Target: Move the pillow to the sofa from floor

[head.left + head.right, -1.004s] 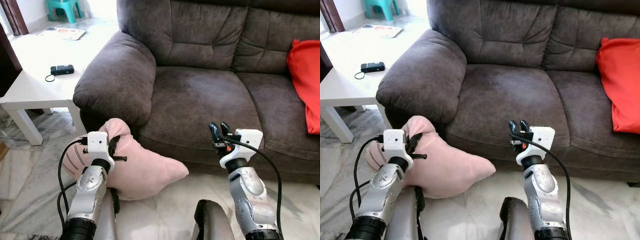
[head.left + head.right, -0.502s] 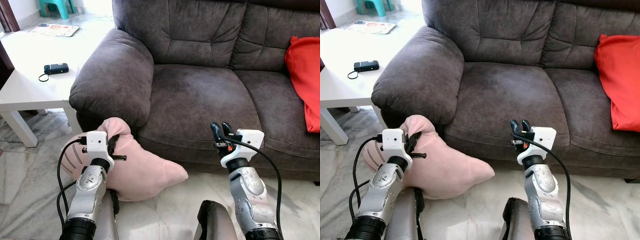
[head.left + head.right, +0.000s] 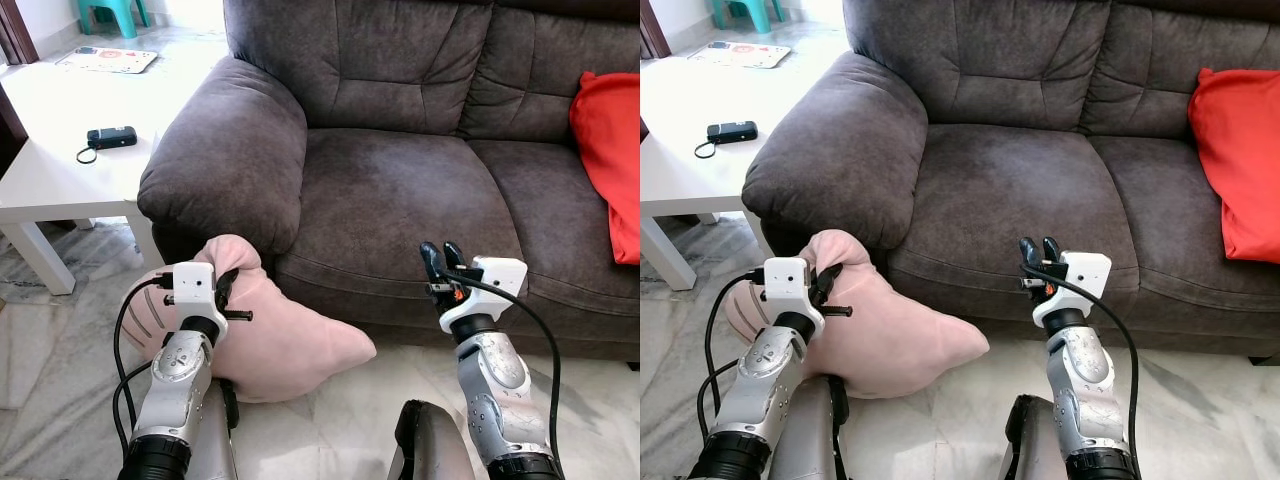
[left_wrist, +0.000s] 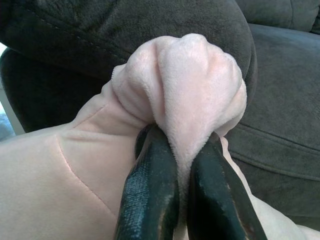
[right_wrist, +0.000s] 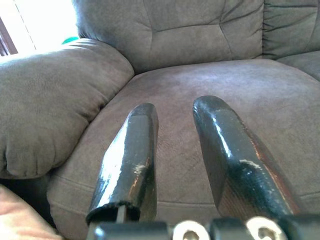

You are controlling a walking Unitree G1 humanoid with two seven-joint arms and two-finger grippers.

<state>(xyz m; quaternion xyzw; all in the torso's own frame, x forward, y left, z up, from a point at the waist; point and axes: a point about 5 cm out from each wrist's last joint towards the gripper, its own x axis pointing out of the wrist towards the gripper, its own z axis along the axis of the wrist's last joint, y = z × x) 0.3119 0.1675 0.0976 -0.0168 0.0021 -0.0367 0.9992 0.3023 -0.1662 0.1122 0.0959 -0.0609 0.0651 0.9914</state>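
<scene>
A soft pink pillow (image 3: 285,345) lies on the floor against the front of the dark grey sofa (image 3: 400,190), below its left armrest. My left gripper (image 3: 226,290) is shut on a bunched fold at the pillow's upper corner; the left wrist view has both black fingers (image 4: 150,200) pinching the pink fabric (image 4: 185,95). My right gripper (image 3: 441,256) hovers open in front of the sofa seat's front edge, holding nothing. Its two fingers (image 5: 130,160) point at the seat cushion (image 5: 200,85).
A red cushion (image 3: 608,150) leans at the sofa's right end. A white low table (image 3: 70,150) with a small black device (image 3: 110,137) stands to the left of the armrest. The floor is pale marble. A teal stool (image 3: 105,14) stands far back.
The camera has shifted slightly since one second ago, so the scene sits a little differently. Both grippers and the pillow keep the same stance.
</scene>
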